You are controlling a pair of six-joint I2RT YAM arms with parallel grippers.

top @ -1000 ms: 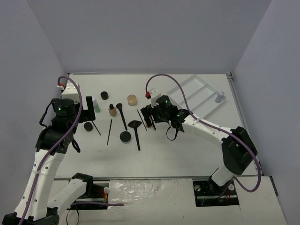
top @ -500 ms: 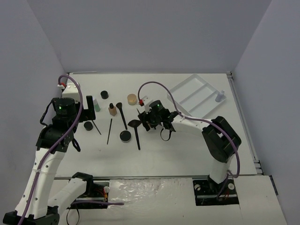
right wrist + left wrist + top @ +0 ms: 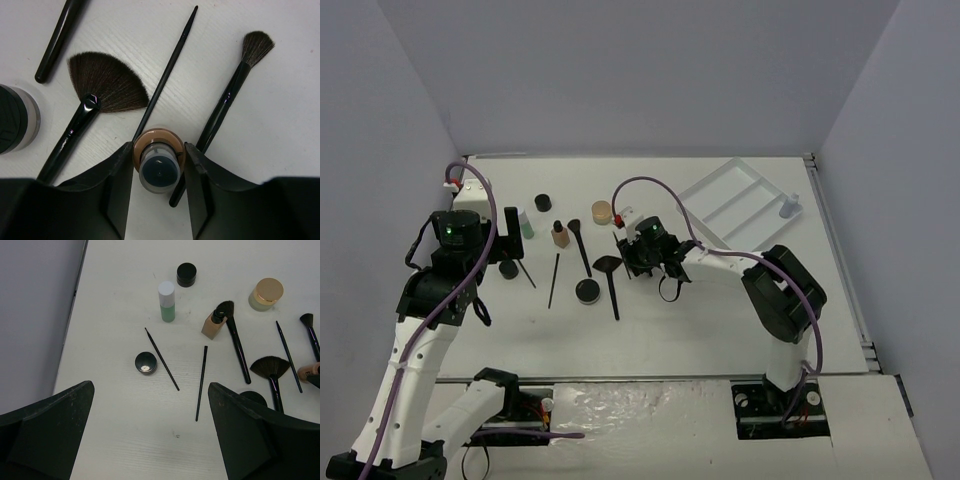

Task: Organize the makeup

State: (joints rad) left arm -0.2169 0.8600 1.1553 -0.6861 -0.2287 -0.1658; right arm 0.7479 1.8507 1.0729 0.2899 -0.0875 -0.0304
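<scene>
Close view from the right wrist: the right gripper (image 3: 160,152) has its two black fingers set against opposite sides of a small tan bottle (image 3: 159,150) with a dark cap, and they appear to be gripping it. No gap shows on either side. The bottle stands upright between the fingers with its cap facing the camera, so its long axis runs along the fingers and not across them. Just past the fingertips a thin pencil (image 3: 167,67) slants away. A fan brush (image 3: 107,90) lies beyond the fingertip on the left of this view, and a fluffy brush (image 3: 230,95) runs along the other fingertip, its handle end slipping under that finger. A black pot (image 3: 12,120) sits farther out on the fan-brush side. Seen from overhead, the white tray (image 3: 715,195) lies well apart from these fingers, back toward the right arm's own side and farther up the table (image 3: 670,320) — the right arm is clearly the nearer one to it. A straight lift looks wise first, since both brushes crowd the bottle. The left gripper (image 3: 150,385) hangs wide open over bare table and holds nothing — a second round black pot (image 3: 145,363) and two thin black sticks lie just beyond its fingertips.
</scene>
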